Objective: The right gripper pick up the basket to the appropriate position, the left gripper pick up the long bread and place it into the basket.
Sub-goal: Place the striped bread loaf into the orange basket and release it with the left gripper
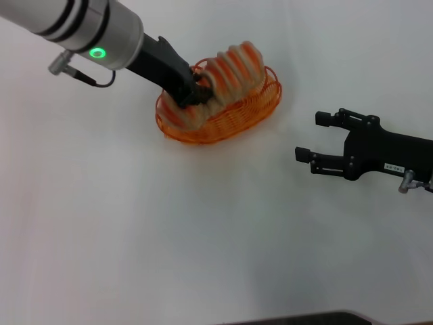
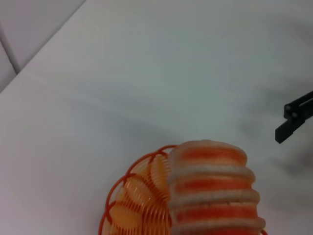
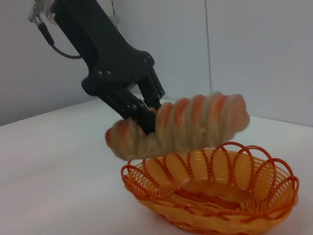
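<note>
- The table [image 1: 135, 244] is a plain white surface filling the scene, with the basket on its far part, a little left of centre.
- The left arm [image 1: 88, 34] reaches in from the far left corner, sloping down and to the right; a green ring light glows on its silver wrist section.
- The left gripper [image 1: 200, 90] hangs above the basket, its fingers clenched across the long bread near that loaf's left end.
- The right gripper [image 1: 312, 137] sits well to the right of the basket, low over the table, level and pointing left, with its two fingers spread wide and nothing between them.
- The basket [image 1: 260, 105] rests on the table, its long axis running from near left to far right.
- The long bread [image 1: 233, 68] is held in the air just over the basket, clear of the wire rim in the right wrist view, tilted so that its right end is higher.
</note>
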